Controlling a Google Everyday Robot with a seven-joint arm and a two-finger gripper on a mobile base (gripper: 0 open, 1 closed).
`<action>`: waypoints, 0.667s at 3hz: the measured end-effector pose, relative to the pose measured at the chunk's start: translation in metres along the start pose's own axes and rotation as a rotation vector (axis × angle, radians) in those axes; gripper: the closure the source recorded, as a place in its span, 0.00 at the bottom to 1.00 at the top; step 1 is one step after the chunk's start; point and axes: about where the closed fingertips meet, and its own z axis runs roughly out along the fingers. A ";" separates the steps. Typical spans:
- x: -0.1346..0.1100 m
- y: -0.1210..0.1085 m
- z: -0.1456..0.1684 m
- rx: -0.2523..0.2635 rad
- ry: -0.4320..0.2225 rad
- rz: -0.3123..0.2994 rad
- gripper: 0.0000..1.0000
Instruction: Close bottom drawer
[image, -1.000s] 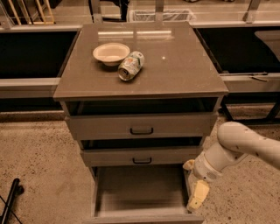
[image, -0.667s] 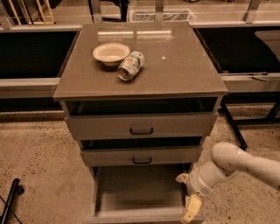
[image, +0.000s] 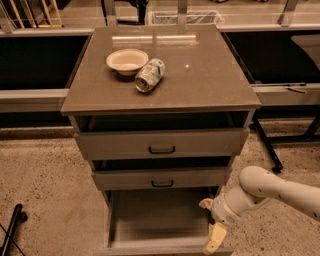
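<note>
Camera view, and the bottom drawer (image: 159, 220) sits pulled well out at six o'clock, below the middle drawer (image: 162, 178) and top drawer (image: 161, 144), which each stand a little proud of the cabinet. Down at five o'clock the gripper (image: 210, 221) hangs at that drawer's right wall, its two pale fingers spread apart and nothing held between them. Up at eleven o'clock on the cabinet top (image: 210, 75) there's a bowl (image: 127, 61), with a can (image: 149, 75) lying on its side just beside it at its four o'clock.

smooth white rounded arm (image: 280, 187), thick pale wrist, cream-yellow gripper (image: 212, 227) at right front corner of bottom drawer (image: 160, 222)
</note>
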 end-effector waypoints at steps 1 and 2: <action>0.002 -0.015 0.022 0.012 -0.056 -0.032 0.00; 0.016 -0.031 0.072 0.053 -0.138 -0.129 0.00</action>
